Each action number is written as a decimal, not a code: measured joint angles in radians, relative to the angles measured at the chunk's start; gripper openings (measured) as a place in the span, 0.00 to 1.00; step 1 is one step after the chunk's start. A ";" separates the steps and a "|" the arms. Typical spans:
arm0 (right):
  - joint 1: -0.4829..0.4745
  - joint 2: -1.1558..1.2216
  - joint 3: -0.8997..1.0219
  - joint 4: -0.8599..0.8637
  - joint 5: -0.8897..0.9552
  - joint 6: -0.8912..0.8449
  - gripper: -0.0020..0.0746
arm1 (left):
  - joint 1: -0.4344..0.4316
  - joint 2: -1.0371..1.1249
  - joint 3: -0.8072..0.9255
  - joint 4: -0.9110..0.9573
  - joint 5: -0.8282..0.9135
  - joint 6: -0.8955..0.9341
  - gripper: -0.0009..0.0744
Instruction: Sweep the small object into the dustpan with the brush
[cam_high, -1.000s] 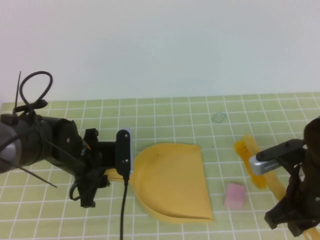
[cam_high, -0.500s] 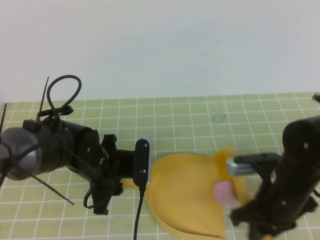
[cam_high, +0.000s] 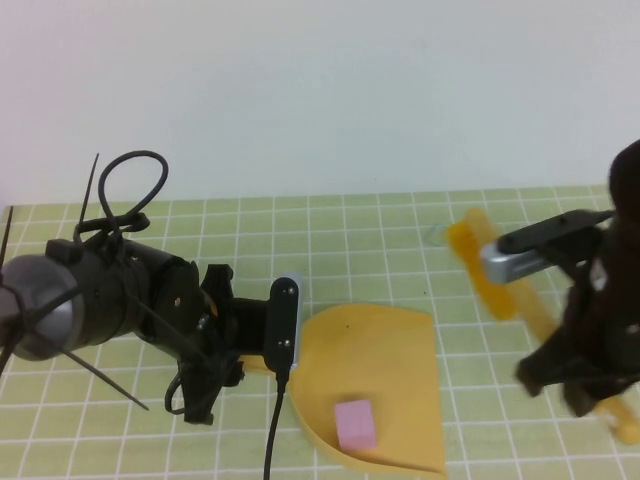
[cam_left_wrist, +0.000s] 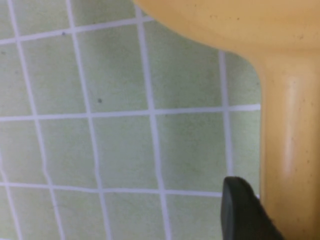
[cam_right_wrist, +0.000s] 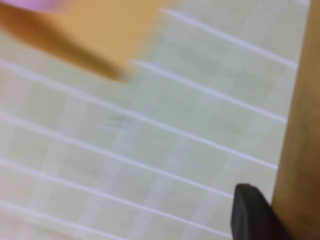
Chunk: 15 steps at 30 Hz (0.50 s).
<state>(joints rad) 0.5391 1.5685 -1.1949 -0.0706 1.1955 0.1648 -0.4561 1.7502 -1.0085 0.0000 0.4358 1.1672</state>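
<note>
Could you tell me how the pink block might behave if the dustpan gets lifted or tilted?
The pink block lies loose in the dustpan, so it could slide out. Its flat faces suggest sliding, not rolling. It looks small, probably light.

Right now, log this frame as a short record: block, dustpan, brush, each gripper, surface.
block: pink block lies inside the dustpan
dustpan: yellow dustpan on the mat, near left arm
brush: brush off to the right of the dustpan, bristle end pointing away from the robot
left gripper: left gripper shut on the dustpan's handle
right gripper: right gripper shut on the brush handle
surface: green grid mat
</note>
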 joint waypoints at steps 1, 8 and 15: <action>-0.014 -0.002 0.000 -0.004 0.012 -0.006 0.02 | 0.000 0.000 0.000 0.005 -0.007 -0.002 0.29; -0.134 -0.002 0.000 0.177 0.021 -0.153 0.02 | 0.000 0.000 0.000 0.069 -0.043 -0.014 0.45; -0.220 0.000 0.006 0.252 -0.016 -0.220 0.02 | 0.000 -0.033 0.000 0.106 0.079 -0.026 0.62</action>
<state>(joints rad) 0.3191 1.5686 -1.1892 0.1811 1.1791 -0.0556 -0.4561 1.7177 -1.0085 0.1058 0.5148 1.1412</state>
